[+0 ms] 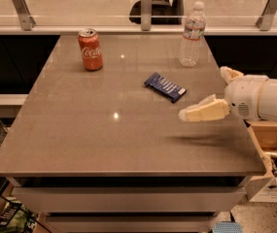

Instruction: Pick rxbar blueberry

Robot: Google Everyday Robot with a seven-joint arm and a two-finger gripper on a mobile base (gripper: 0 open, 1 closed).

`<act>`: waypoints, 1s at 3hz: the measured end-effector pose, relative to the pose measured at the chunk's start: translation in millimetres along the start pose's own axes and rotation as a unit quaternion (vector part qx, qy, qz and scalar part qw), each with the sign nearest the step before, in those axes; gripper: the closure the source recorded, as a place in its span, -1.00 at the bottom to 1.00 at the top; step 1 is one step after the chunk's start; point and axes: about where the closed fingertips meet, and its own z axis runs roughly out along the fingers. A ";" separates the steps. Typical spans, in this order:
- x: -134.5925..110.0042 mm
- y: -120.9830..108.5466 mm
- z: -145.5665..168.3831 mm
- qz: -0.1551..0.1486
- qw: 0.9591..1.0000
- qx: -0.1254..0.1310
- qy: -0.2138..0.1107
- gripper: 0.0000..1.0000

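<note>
Currently: bar, flat, dark blue wrapper with pale lettering, is laid diagonally on the table, front-left of the bottle. Gripper, empty, jaws spread wide, is held front-right of the bottle.

There is 1 view only. The camera sits high above the near edge of the table and looks down at a slant toward the glass rail at the far side, near enough that the tabletop fills most of the frame. The gripper comes in from the right edge and hangs over the table's right side, its fingers apart.
</note>
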 end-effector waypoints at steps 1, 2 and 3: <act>8.7 -0.9 15.5 0.005 1.000 -0.013 -0.001 -1.00; 15.9 -0.1 32.0 0.013 0.999 -0.028 -0.010 -1.00; 21.5 2.3 48.0 0.021 0.999 -0.040 -0.025 -1.00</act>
